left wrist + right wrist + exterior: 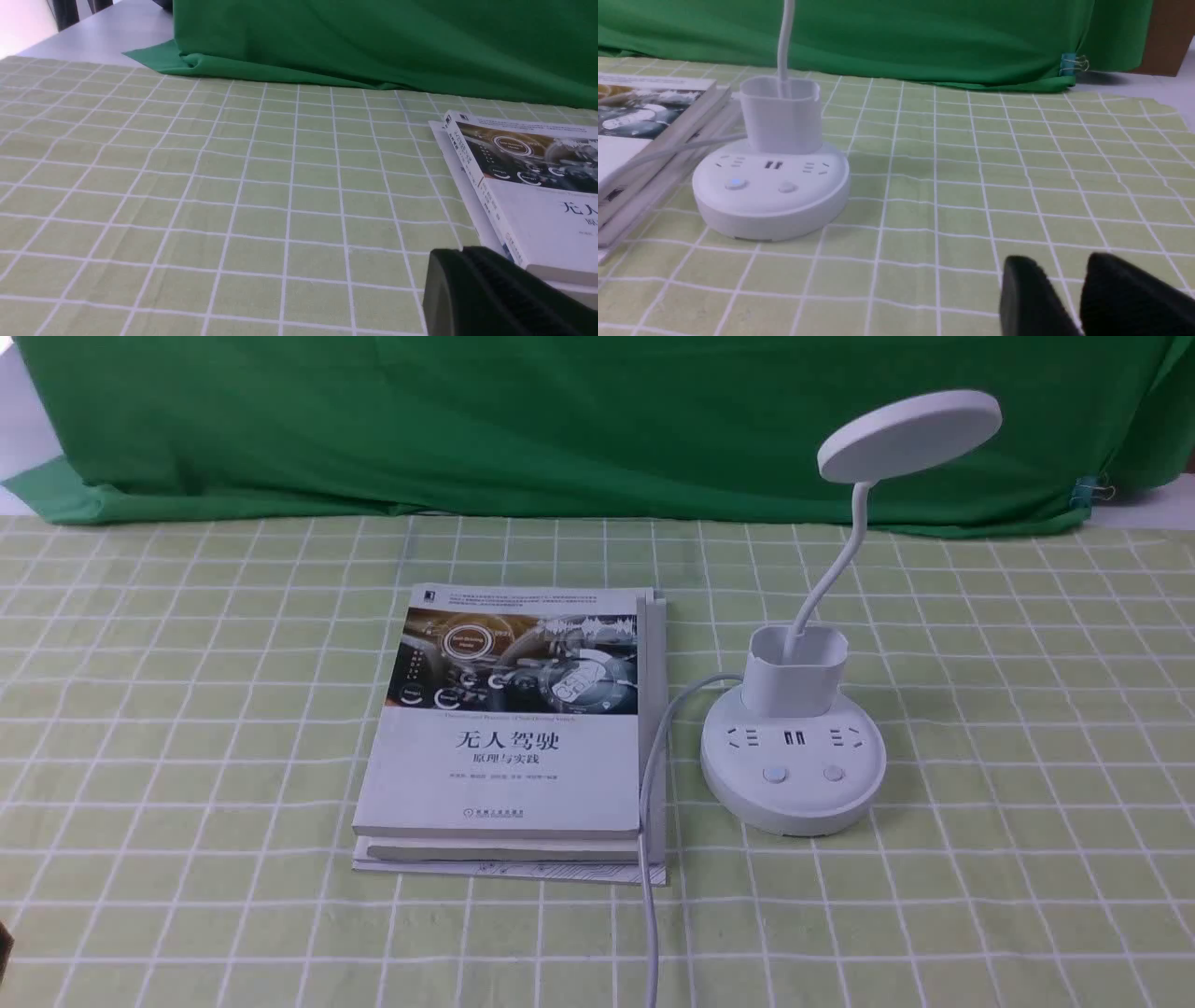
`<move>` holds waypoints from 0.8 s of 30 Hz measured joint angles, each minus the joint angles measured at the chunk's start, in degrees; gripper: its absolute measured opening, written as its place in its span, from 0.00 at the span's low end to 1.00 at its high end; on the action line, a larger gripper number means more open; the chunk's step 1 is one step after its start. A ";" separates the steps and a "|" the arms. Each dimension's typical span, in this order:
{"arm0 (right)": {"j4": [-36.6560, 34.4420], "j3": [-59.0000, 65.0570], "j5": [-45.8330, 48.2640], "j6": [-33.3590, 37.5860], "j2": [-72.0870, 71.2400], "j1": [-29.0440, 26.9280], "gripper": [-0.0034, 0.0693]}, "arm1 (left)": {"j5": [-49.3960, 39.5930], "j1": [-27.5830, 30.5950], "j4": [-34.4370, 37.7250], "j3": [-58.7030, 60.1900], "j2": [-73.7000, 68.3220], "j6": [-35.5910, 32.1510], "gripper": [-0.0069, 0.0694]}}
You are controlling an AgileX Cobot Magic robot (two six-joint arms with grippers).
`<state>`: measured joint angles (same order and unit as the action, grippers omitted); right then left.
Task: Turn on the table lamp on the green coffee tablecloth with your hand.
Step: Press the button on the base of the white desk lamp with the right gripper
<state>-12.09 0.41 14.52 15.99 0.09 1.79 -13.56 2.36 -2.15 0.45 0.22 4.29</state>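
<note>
Nearest the cameras, the right pincer [1069, 284] is seen low over the checked tablecloth [1027, 756], its two black fingertips a little apart and nothing held between them. Of the left pincer [490, 289] only one dark mass is shown beside the corner of a book [509, 728], its fingertips being together. In the front view neither arm has reached into the working area.

Further in, a white cord [653, 775] is run from the lower edge of the frame up along the book's right side to the lamp [795, 672], which is stood right of centre on the worktop. Two round buttons [774, 773] are set on the front of its base [792, 803]; a faint blue glow is shown on one of them in the right wrist view. The disc head [910, 434], at the upper right, appears unlit.

The task is judged barely begun: the approach and the press on a button are all left to be done.
</note>
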 joint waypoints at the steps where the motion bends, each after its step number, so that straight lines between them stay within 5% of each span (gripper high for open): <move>1: 0.00 0.00 0.00 0.00 0.00 0.00 0.37 | 0.00 0.00 0.00 0.00 0.00 0.00 0.09; 17: -0.07 0.00 -1.71 0.00 0.00 0.00 0.38 | 0.00 0.00 0.00 0.00 0.00 0.00 0.09; 24: -0.12 0.00 -4.63 -10.50 0.00 0.00 0.38 | 0.00 0.00 0.00 0.00 0.00 0.00 0.09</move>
<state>-12.21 0.41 9.88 5.49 0.09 1.79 -13.56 2.36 -2.15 0.45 0.22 4.29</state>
